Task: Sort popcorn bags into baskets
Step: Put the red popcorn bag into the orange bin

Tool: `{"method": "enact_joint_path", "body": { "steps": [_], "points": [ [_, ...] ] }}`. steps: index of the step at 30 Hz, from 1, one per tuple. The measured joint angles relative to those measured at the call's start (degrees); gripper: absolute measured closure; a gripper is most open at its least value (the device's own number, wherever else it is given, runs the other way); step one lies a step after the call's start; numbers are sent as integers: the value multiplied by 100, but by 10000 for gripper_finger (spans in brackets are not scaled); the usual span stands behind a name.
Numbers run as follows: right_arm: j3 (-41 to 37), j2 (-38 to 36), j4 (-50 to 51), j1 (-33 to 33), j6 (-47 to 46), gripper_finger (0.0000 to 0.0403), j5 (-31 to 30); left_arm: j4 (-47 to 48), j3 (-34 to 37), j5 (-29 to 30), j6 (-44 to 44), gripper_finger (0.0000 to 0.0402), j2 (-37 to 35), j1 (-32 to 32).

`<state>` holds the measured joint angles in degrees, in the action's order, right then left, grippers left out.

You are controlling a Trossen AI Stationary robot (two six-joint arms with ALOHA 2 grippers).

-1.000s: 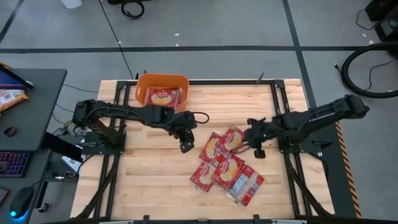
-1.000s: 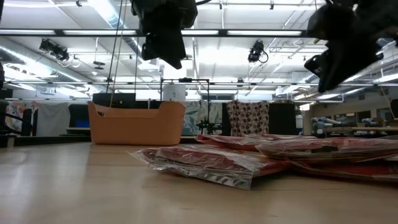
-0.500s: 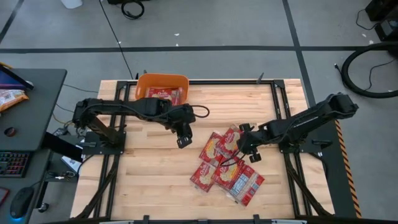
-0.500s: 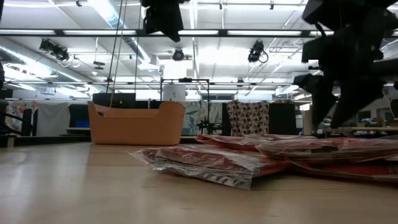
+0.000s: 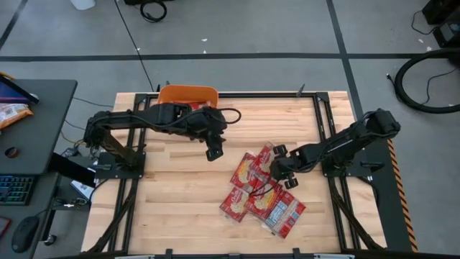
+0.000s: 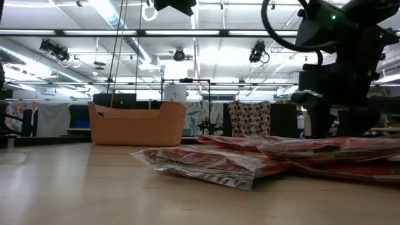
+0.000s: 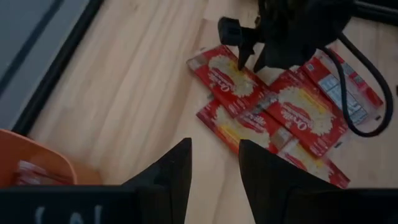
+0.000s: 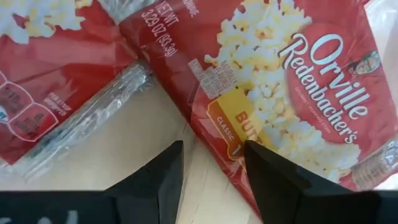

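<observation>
High view: right pincer [image 5: 279, 166] (open) over popcorn bags [image 5: 262, 191].

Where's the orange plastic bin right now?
In the high view, the orange plastic bin sits at the wooden table's far edge, left of centre, partly under the left arm.

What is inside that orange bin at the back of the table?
Red popcorn bags lie inside the orange bin; a corner of one also shows in the left wrist view. The left arm covers much of the bin from above, so their number cannot be counted.
</observation>
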<state>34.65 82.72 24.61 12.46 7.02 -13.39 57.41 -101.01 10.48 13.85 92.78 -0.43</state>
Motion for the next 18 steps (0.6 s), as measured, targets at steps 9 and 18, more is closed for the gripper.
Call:
{"method": "enact_joint_path", "body": {
  "steps": [9, 18],
  "points": [
    [-9, 68, -368, 41, -99, 259, -353, 193, 0, 7, -13, 265, -1, 0],
    [-9, 64, -438, 131, -85, 387, -317, 295, 0, 7, -2, 265, 1, 0]
  ]
}}
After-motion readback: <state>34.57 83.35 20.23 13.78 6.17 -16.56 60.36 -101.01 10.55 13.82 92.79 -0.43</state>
